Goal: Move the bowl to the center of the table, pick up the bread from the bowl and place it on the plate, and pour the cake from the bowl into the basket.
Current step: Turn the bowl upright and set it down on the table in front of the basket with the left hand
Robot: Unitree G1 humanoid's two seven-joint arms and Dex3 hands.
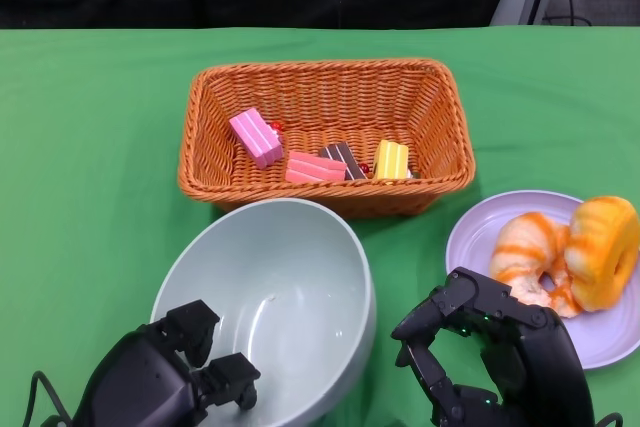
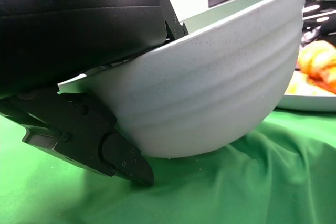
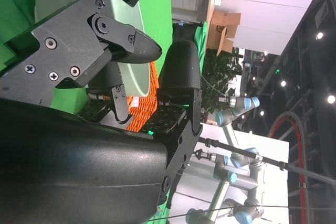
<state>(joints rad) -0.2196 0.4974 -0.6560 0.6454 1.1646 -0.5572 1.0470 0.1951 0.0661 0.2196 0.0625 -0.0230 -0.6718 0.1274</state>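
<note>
Pinching the near rim, the left hand [image 1: 165, 377] holds the empty bowl [image 1: 275, 297] tilted just before the basket [image 1: 325, 132]; smooth, rigid, likely slippery, so grip the rim firmly. Right hand [image 1: 495, 357] hangs loosely curled, holding nothing, beside the plate [image 1: 480, 232]

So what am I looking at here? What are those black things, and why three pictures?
The black things are a humanoid robot's two hands. One picture looks down from its head; the others come from cameras at each wrist. On the green table stand a wicker basket with cake pieces in it, a purple plate with bread, and a pale bowl. The left hand grips the tilted, empty bowl's rim. The right hand holds nothing, with its fingers apart.
</note>
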